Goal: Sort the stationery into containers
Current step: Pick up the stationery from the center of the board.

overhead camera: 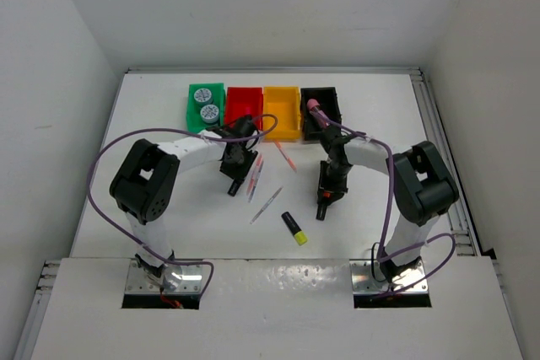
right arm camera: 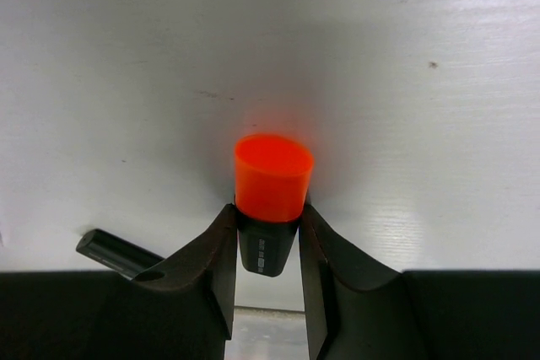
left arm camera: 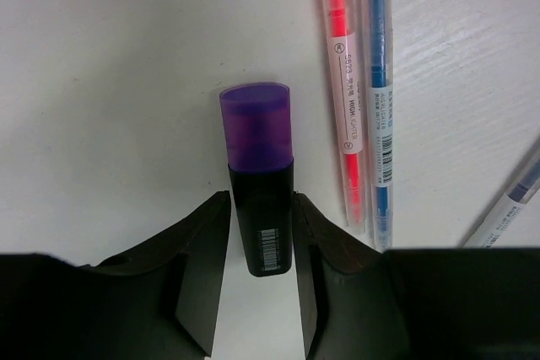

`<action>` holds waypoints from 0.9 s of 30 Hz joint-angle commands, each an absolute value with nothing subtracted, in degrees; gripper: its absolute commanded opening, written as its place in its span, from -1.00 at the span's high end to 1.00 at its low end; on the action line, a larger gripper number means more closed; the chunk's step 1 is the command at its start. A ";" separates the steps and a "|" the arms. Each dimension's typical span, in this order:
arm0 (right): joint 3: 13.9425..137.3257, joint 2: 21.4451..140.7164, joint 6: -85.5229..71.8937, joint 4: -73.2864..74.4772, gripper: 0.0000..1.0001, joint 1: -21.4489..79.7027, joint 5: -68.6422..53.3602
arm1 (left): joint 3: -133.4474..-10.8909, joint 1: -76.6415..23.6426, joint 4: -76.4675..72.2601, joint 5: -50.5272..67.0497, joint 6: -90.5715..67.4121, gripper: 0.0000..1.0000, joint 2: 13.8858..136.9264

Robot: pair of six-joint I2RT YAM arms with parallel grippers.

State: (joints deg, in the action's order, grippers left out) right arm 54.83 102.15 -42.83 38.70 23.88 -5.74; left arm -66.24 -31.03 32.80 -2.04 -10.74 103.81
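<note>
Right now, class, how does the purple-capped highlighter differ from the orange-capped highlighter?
The purple-capped highlighter sits in the left gripper, seen lengthwise beside two pens; the orange-capped highlighter sits in the right gripper, cap end facing its camera, no pens beside it. Both have black bodies.

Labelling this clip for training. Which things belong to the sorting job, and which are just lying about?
Job: purple highlighter, orange highlighter, yellow highlighter, pens, rolls, green bin, red bin, yellow bin, black bin.
Not the job: purple cables, table.

2 rolls (overhead camera: 203, 95) in far-L bin (overhead camera: 191, 117)
</note>
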 commanded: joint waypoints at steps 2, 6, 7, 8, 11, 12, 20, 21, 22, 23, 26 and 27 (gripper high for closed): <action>55.72 99.41 -38.42 37.88 1.00 24.43 -2.11 | -67.06 -30.50 32.08 -1.85 -10.28 0.18 104.94; 55.81 96.95 -34.72 38.23 1.00 23.91 -1.85 | -66.97 -29.19 32.34 -0.79 -10.02 0.26 105.82; 55.81 95.73 -34.19 38.15 1.00 23.65 -1.93 | -66.80 -28.92 32.34 -0.36 -9.93 0.28 105.65; 55.72 95.02 -32.80 38.14 1.00 23.47 -2.11 | -66.62 -28.57 32.26 -0.26 -9.76 0.29 105.56; 55.63 92.90 -30.60 37.88 1.00 23.03 -2.64 | -65.66 -28.48 31.99 -0.26 -9.49 0.27 105.56; 55.90 92.55 -29.98 38.05 1.00 22.85 -2.90 | -65.13 -28.48 31.64 -0.26 -9.41 0.26 105.82; 59.50 88.95 -24.97 40.52 1.00 22.24 -4.31 | -64.60 -28.48 31.90 -2.11 -9.49 0.03 107.05; 59.68 88.60 -24.61 40.52 1.00 22.24 -4.22 | -64.34 -28.48 32.08 -2.37 -9.41 0.01 107.57; 59.85 88.16 -24.17 40.52 1.00 22.24 -4.04 | -64.34 -28.48 32.25 -3.07 -9.49 0.00 107.84; 60.03 87.89 -24.08 40.52 1.00 22.15 -4.04 | -64.34 -28.48 32.26 -3.42 -9.58 0.00 108.02; 60.29 87.80 -23.73 41.22 1.00 21.71 -4.13 | -64.77 -28.21 32.78 -2.46 -9.23 0.19 108.37; 60.29 87.72 -23.64 41.39 1.00 21.19 -4.30 | -65.12 -28.21 32.78 -2.11 -9.14 0.39 107.50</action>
